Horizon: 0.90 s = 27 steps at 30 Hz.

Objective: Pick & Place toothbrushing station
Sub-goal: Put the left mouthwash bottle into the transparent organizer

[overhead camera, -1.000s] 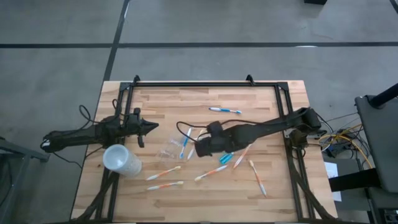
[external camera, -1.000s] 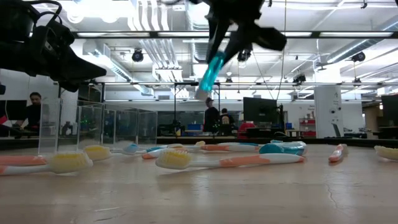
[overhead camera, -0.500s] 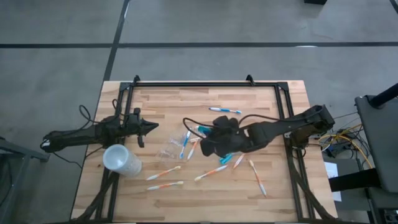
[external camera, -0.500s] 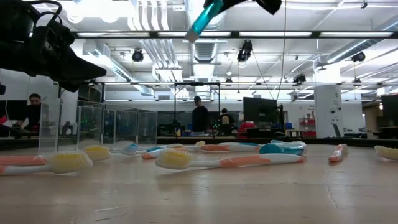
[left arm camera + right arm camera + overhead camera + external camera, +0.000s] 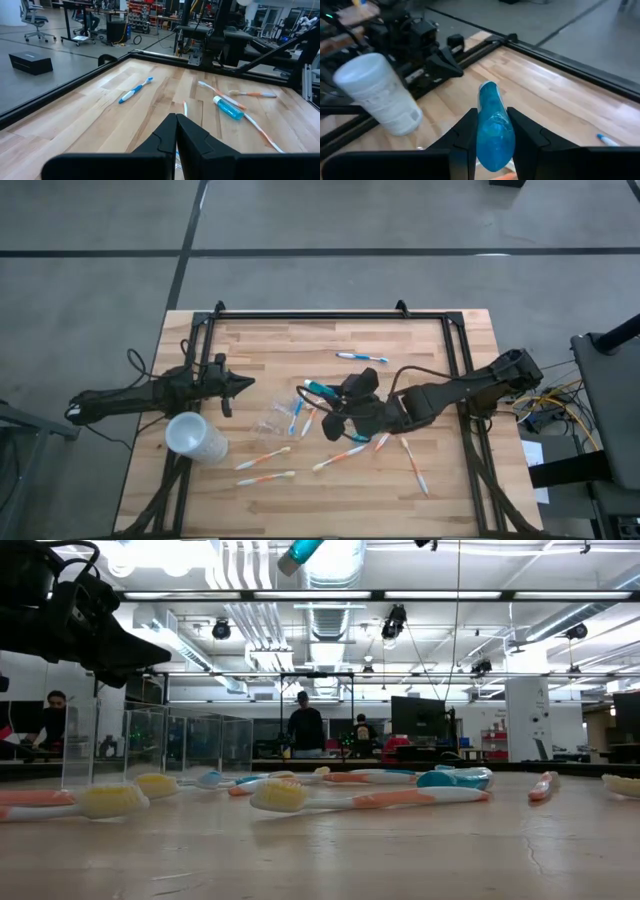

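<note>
My right gripper (image 5: 330,400) hangs high over the table's middle, shut on a blue toothpaste tube (image 5: 492,120), whose tip also shows at the top of the low view (image 5: 300,552). The clear divided holder sits on the wood just left of it. Several white-orange and white-blue toothbrushes lie flat around it, such as a blue one (image 5: 362,358) and an orange one (image 5: 263,457). A second blue tube (image 5: 227,107) lies on the table. My left gripper (image 5: 243,383) waits shut at the left edge, touching nothing. My right gripper pinches the tube's body (image 5: 495,142) between its two fingers (image 5: 465,132), one on each side. The fingers come from the table's right, slanting a little downward, and lie along the tube. The tube's free end (image 5: 312,388) sticks out past the fingertips, lifted clear of the table.
A frosted whitish cup (image 5: 195,438) stands at the near left, close to my left arm. A black frame (image 5: 310,315) runs around the wooden top. People stand in the room beyond the far edge in the low view.
My right gripper has risen with the tube and rolled its wrist, tipping from steeply downward to nearly level. The tube has gone from hanging steeply below the fingers to slanting toward the far left, higher above the table.
</note>
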Each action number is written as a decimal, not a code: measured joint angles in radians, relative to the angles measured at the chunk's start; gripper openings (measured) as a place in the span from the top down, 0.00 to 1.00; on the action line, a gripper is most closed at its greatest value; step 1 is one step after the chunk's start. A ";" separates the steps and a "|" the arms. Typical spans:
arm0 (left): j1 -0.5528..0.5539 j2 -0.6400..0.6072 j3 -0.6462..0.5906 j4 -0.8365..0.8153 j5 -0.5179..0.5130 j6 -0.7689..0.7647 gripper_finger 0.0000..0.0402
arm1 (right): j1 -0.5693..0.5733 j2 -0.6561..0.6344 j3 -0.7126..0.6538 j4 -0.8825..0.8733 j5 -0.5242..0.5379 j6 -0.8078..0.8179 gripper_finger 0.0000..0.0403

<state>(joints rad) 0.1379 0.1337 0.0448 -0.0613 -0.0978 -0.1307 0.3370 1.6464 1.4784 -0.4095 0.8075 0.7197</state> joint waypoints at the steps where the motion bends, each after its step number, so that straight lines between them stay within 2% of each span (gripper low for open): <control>1: 0.000 0.000 0.000 0.000 0.000 0.000 0.97 | 0.000 -0.013 -0.027 0.045 -0.006 -0.013 0.81; 12: 0.000 0.000 0.000 0.000 -0.001 0.000 0.97 | -0.012 -0.207 -0.449 0.671 -0.174 -0.314 0.79; 20: 0.000 0.000 0.000 0.000 0.000 0.000 0.97 | -0.029 -0.292 -0.735 1.106 -0.310 -0.591 0.78; 27: 0.000 0.000 0.000 0.000 0.000 0.000 0.97 | -0.032 -0.298 -0.911 1.394 -0.337 -0.657 0.78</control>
<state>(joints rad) 0.1379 0.1337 0.0448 -0.0612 -0.0982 -0.1307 0.3046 1.3480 0.5675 0.9843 0.4701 0.0632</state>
